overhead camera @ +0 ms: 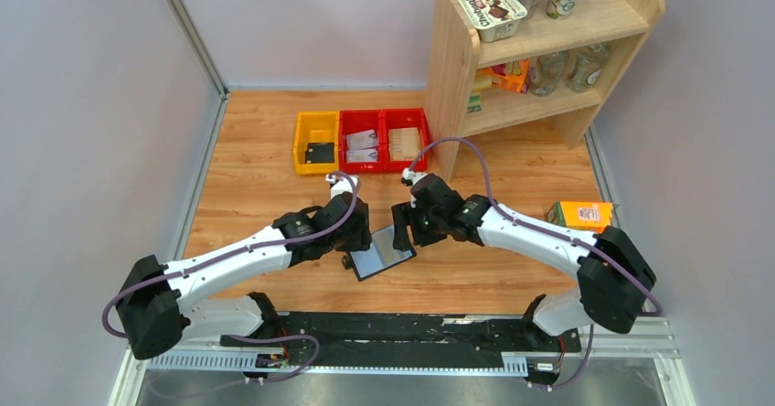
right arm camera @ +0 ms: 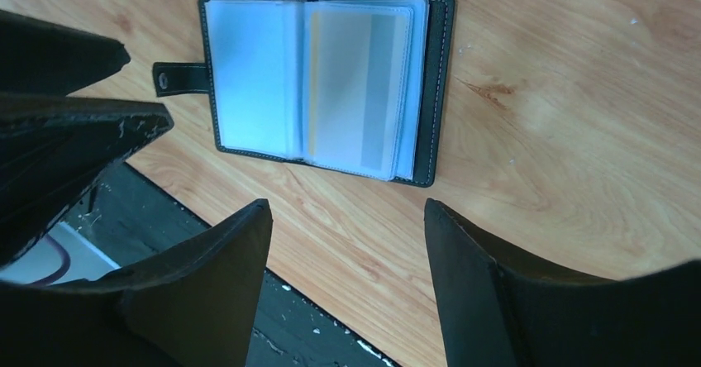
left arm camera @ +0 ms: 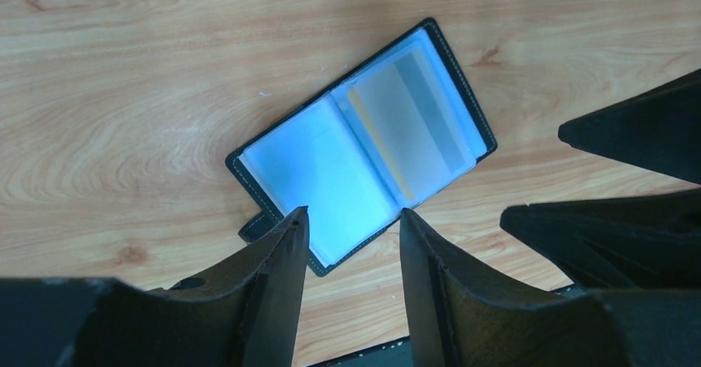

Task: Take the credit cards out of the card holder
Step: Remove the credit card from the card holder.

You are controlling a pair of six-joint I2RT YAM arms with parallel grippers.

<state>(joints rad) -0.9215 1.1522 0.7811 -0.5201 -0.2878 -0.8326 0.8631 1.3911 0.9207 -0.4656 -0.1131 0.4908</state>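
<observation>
The card holder lies open on the wooden table between my two grippers, black outside with pale blue sleeves and a strap tab. Through the cloudy sleeve of one half, a credit card shows dimly, with a grey band and an orange edge. My left gripper hovers above the holder's tab side, open and holding nothing. My right gripper hovers just off the other side, open wider and also holding nothing. Neither gripper touches the holder.
At the back stand a yellow bin with a flat black thing in it and two red bins with whitish cards. A wooden shelf with cups and cartons stands back right, and an orange carton lies right. The black base rail runs along the near edge.
</observation>
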